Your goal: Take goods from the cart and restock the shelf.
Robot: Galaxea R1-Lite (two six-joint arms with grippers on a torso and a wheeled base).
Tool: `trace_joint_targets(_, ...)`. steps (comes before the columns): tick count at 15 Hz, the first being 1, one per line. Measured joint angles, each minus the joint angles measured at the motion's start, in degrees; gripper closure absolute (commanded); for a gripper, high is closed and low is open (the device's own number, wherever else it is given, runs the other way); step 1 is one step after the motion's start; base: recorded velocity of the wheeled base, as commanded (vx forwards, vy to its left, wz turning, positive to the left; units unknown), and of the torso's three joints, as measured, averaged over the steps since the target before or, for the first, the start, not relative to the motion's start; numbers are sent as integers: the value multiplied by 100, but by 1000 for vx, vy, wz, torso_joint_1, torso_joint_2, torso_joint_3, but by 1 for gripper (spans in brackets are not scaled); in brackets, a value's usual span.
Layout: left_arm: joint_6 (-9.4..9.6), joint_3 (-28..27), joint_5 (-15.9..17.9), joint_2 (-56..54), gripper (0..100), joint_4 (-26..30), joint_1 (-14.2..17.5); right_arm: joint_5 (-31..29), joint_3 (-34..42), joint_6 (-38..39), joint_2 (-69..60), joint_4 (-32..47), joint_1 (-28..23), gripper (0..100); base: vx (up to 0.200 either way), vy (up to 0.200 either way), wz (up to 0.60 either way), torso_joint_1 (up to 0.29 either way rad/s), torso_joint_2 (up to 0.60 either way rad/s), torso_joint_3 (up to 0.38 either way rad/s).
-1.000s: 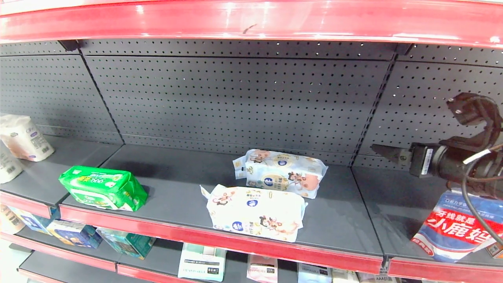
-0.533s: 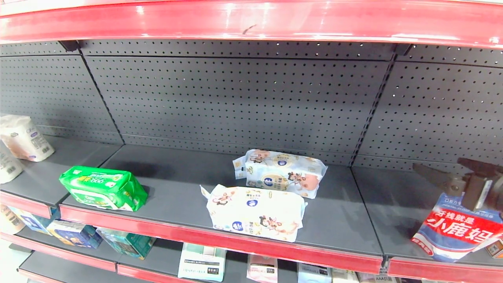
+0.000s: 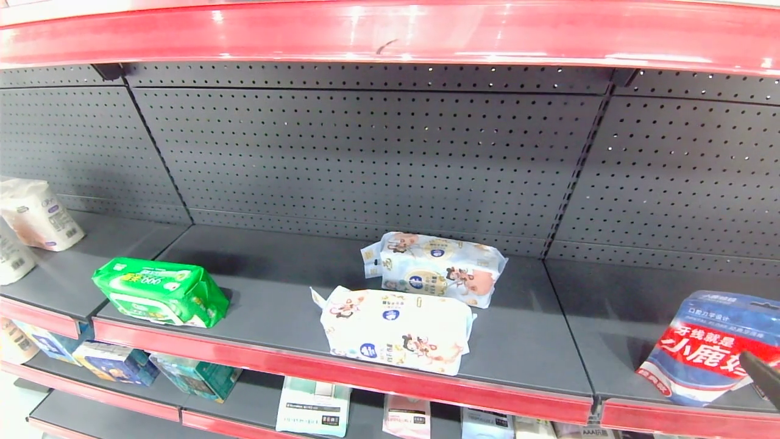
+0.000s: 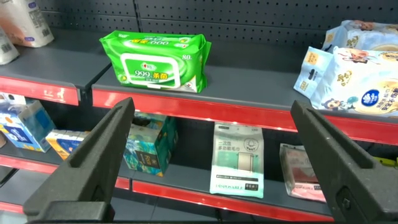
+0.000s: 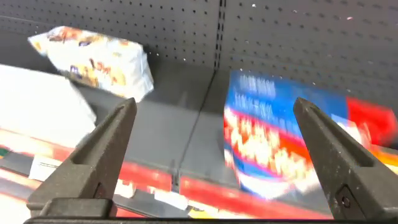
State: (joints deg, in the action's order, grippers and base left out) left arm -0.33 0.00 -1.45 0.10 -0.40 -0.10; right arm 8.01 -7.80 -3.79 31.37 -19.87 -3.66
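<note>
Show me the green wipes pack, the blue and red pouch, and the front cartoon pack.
green wipes pack (image 3: 159, 291), head view, top face.
blue and red pouch (image 3: 701, 350), head view, red band.
front cartoon pack (image 3: 396, 329), head view, front face.

On the shelf (image 3: 274, 268), rear pack (image 3: 436, 268) lies behind front pack (image 3: 396, 329), pouch (image 3: 707, 350) seemingly rightmost.

Left gripper (image 4: 212, 106): two matte dark-grey wedge-shaped fingers, tapering to blunt tips. Right gripper (image 5: 214, 102): same build, same dark-grey finish.

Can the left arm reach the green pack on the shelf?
Probably yes: the green pack lies at the shelf front, and the open left gripper faces it with nothing between.
</note>
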Motion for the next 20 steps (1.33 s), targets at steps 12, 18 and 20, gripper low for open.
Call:
trace_joint_targets(12,1,0,0,0,0,5,2,-735,770,469,-2599,1969,-163,0,0,0,0,0,0,0)
trace_joint_targets(18,11,0,22,0,0,5,2,-746,770,434,-2622,1971,-171,0,0,0,0,0,0,0)
trace_joint_targets(20,26,0,30,0,0,5,0,-744,770,433,-2622,1971,-171,0,0,0,-300,-1,4,-1)
